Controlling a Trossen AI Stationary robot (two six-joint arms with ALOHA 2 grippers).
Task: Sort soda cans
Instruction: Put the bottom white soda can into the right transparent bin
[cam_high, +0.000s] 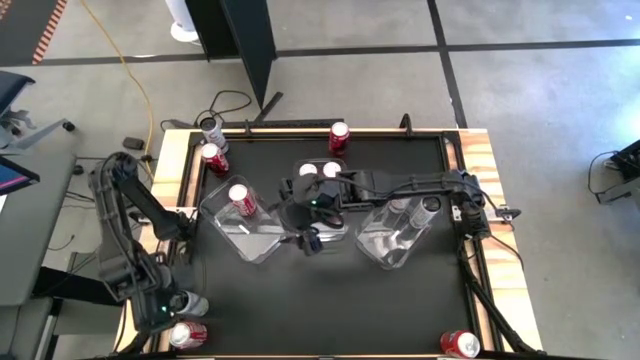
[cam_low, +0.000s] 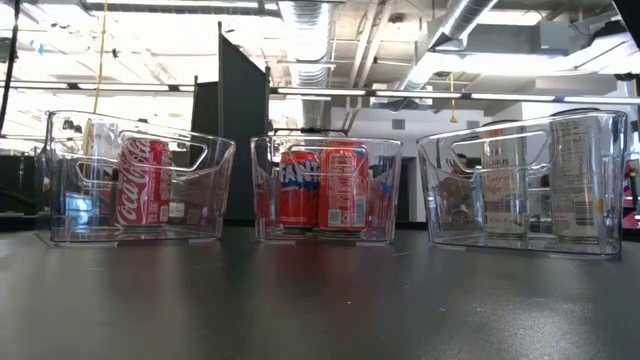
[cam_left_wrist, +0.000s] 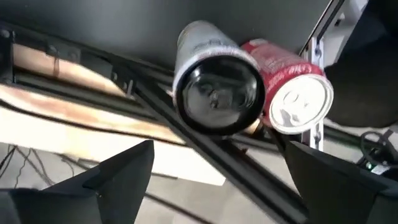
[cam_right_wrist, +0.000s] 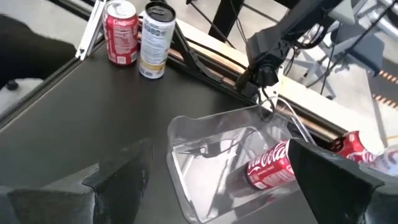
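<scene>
reaching for the near left corner of the table (cam_high: 400, 300), my left gripper (cam_left_wrist: 217, 149) hangs with its fingers spread wide and nothing between them. just ahead of it stand a silver can (cam_left_wrist: 217, 81) and a red can (cam_left_wrist: 292, 93), touching each other at the table's edge.

my right gripper (cam_right_wrist: 221, 146) is out over the middle of the table, between the left bin (cam_low: 200, 190) and the middle bin (cam_low: 265, 190), its fingers also spread and empty. below it, one red can (cam_right_wrist: 270, 165) sits in the left bin.

i judge these cans thin-walled and smooth. they look light enough for one gripper, though i cannot tell full from empty. the round sides look slippery and would dent under a hard squeeze. the safest hold, i think, is across the middle of the body with both fingers square to it, not on the top rim.

by my count there are eleven cans. nearest are three loose ones: the pair by my left gripper and a red can (cam_high: 458, 345) at the near right corner. next come three clear bins in a row. the left one holds one red can and the middle one holds two orange cans (cam_low: 322, 188). the right bin (cam_low: 440, 190) holds what look like two silver cans (cam_high: 415, 210). farthest are three more loose ones: a red (cam_right_wrist: 121, 31) and a pale can (cam_right_wrist: 155, 40) at the far left corner, and one red can (cam_high: 339, 135) at the far edge.
</scene>
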